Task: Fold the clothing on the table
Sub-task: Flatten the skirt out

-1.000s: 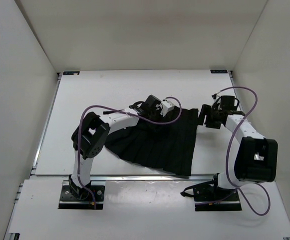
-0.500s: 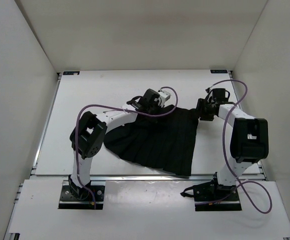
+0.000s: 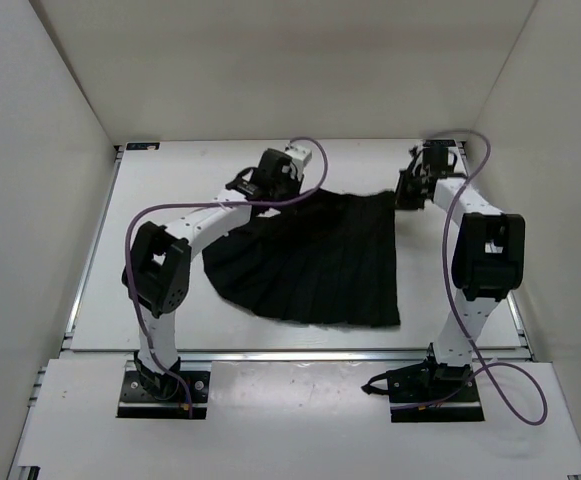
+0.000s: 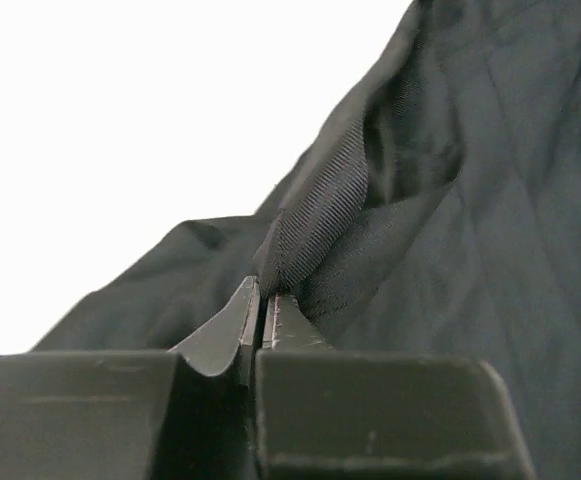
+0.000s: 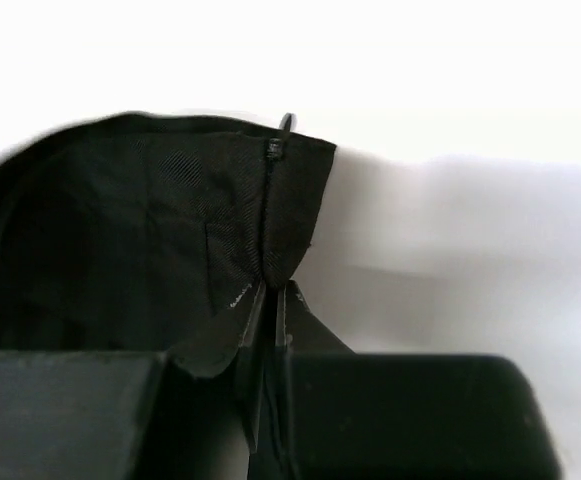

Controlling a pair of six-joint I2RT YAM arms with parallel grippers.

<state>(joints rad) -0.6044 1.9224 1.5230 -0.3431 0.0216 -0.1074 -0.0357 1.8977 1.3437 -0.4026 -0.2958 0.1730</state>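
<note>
Two grippers, and both are closed on cloth. The left gripper [image 4: 262, 303] has its fingers pressed together, and a ribbed band at the edge of the clothing [image 4: 490, 200] is pinched between the tips. The band rises from the tips and runs up and to the right of them. The rest of the black fabric lies beyond the fingers and to their right, and the white table [image 4: 120, 120] shows to their left.

The right gripper [image 5: 271, 300] is also clamped, on a corner of the same garment. This corner stands up just above the tips, with a seam line and a small thread end at its top. From there the fabric spreads away to the left of the fingers, and the white surface shows to their right.

Seen from above, each gripper holds one far corner of the garment, so its far edge is stretched between them. From the grippers the cloth slopes down to the table and fans out wider toward the arm bases, with pleat lines running the same way. Its near hem stops just short of the silver rail [image 3: 300, 353]. A purple cable [image 3: 457, 290] loops along each arm.
</note>
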